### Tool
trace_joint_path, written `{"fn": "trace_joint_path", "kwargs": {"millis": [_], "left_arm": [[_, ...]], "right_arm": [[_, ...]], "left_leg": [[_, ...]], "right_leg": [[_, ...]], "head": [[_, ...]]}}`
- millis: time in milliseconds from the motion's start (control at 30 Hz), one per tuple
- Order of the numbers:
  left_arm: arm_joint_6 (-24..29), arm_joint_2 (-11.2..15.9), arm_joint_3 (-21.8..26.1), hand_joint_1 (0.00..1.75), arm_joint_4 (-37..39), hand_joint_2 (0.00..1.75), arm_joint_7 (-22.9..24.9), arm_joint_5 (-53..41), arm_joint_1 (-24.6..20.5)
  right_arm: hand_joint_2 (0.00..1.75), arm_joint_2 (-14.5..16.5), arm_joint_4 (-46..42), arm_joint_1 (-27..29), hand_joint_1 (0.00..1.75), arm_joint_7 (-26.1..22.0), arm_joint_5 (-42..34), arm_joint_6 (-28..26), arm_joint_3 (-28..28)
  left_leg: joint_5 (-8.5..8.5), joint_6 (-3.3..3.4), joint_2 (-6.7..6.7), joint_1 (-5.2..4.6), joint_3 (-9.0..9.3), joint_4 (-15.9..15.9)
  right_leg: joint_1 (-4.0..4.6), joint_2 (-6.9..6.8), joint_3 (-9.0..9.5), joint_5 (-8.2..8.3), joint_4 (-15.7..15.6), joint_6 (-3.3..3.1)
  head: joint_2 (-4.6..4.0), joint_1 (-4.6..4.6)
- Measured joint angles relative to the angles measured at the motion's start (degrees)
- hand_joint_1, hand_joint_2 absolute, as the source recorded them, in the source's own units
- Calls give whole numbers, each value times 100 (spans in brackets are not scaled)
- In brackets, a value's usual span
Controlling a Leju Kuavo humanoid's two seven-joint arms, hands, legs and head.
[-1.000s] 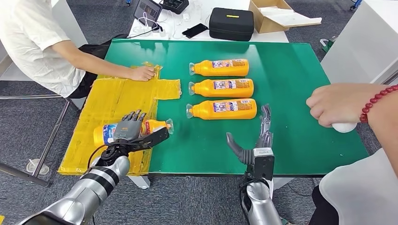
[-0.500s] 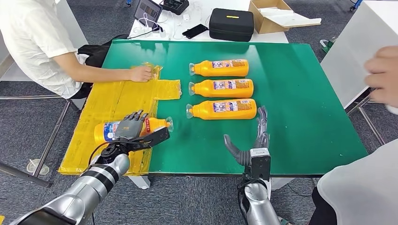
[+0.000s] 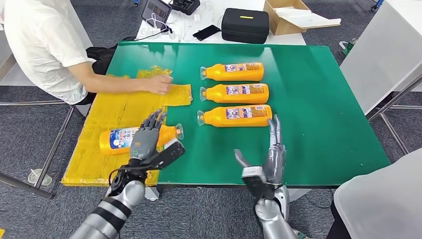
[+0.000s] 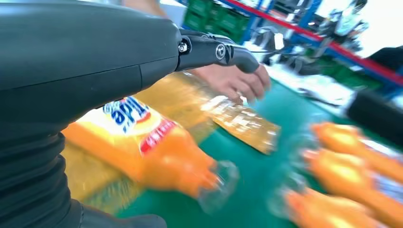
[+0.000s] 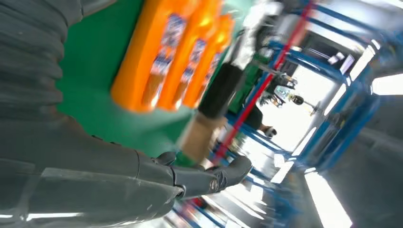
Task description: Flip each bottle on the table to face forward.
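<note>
Three orange bottles lie side by side on the green table (image 3: 318,89), caps to the left: far (image 3: 233,71), middle (image 3: 235,93), near (image 3: 235,115). A fourth orange bottle (image 3: 117,139) with a blue-and-white label lies on the yellow mat (image 3: 114,107), cap to the right. My left hand (image 3: 148,138) hovers over its neck end with fingers spread, holding nothing; in the left wrist view this bottle (image 4: 157,152) lies between the fingers and the thumb (image 4: 214,50). My right hand (image 3: 266,159) stands open at the front edge, just short of the near bottle.
A person seated at the left presses a hand (image 3: 159,84) on the mat's far part. Someone in white (image 3: 378,199) stands at the front right corner. A black case (image 3: 245,25) and a cardboard box (image 3: 291,17) sit on the white desk behind.
My left hand has lifted over the fourth bottle. My right hand has shifted slightly left. The person's hand at the right has withdrawn. The seated person's hand has slid right.
</note>
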Motion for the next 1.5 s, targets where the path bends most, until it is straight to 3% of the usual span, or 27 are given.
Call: {"fn": "trace_joint_path", "kwargs": {"millis": [67, 133, 300, 533, 1000, 1233, 1500], "left_arm": [[5, 24, -135, 0, -566, 175, -48, 110, 349], [15, 52, -265, 0, -1045, 175, -91, 182, 652], [6, 125, -481, 0, -1785, 175, -375, 444, 1087], [-163, 122, -699, 0, -2221, 175, -524, 1075, 1333], [-134, -17, -858, 0, -2201, 175, -608, 1259, 1331], [-135, -67, -954, 0, -2103, 175, -663, 1367, 1194], [-136, -85, -1012, 0, -2005, 175, -696, 1386, 1132]], "right_arm": [[175, -96, 132, -23, 0, 322, 1241, -124, -49], [175, -196, 271, -48, 0, 548, 1991, -149, -125], [175, -403, 561, -161, 0, 967, 2599, -157, -247], [175, -774, 1183, -630, 0, 1616, 2560, 159, -148], [175, -1097, 2407, -1501, 0, 2691, 2666, 1300, 188], [175, -1170, 3127, -2152, 0, 2901, 2644, 1627, 228], [175, -1189, 3528, -2430, 0, 2936, 2672, 1631, 259]], "left_leg": [[-2, 1, -1, 0, -1, 0], [-3, 2, -6, 0, -4, 0], [-3, 3, -8, -1, -6, 0], [1, 5, -7, -1, -5, 0], [1, 5, -5, -1, -4, 1], [7, 8, -4, -1, 5, 1], [8, 9, -4, -1, 5, 2]], "right_leg": [[0, -1, 0, -2, -1, -1], [-1, -3, 0, -4, -2, 0], [-1, -5, 0, -2, -2, 1], [-1, -5, 1, 1, -2, 2], [-1, -5, 0, 1, -2, 2], [-1, -5, 7, 5, -2, 3], [-1, -5, 8, 6, -2, 4]], "head": [[0, 0], [0, 1], [0, -1], [0, 0], [1, 0], [0, 1], [0, 0]]}}
